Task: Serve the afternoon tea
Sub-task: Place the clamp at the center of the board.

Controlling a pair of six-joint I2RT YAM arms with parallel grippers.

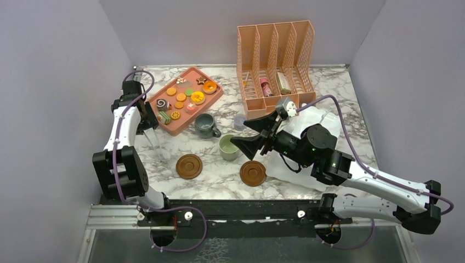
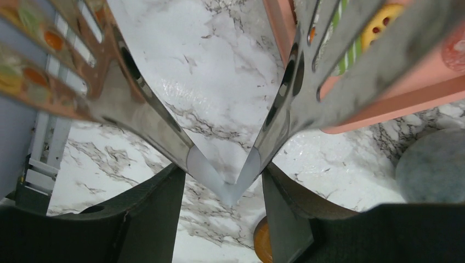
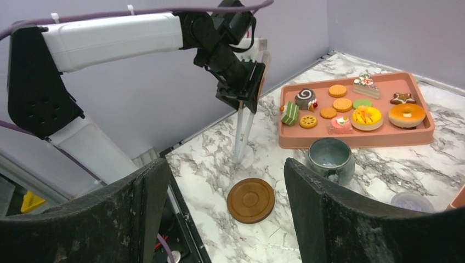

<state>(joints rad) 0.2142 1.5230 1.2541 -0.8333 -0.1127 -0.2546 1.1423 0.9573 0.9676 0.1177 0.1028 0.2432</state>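
Observation:
My left gripper (image 1: 147,121) (image 2: 222,181) (image 3: 241,90) is shut on metal tongs (image 1: 153,140) (image 2: 137,109) (image 3: 241,134). The tongs point down at bare marble left of the pink tray (image 1: 197,112) (image 3: 351,143); their tips meet with nothing between them. Toy cookies, a donut (image 3: 407,114) and cakes lie in the tray. The grey-blue mug (image 1: 205,125) (image 3: 329,160) stands by the tray's near edge. The pale green mug (image 1: 228,147) sits between two brown coasters (image 1: 189,166) (image 1: 253,173) (image 3: 250,200). Just right of it hovers my right gripper (image 1: 251,135) (image 3: 224,170), open and empty.
An orange slotted rack (image 1: 274,55) at the back right holds a small pink bottle (image 1: 266,87). A tiny lilac cup (image 1: 239,121) (image 3: 411,201) stands before it. A white cloth (image 1: 315,118) lies under my right arm. Grey walls enclose three sides.

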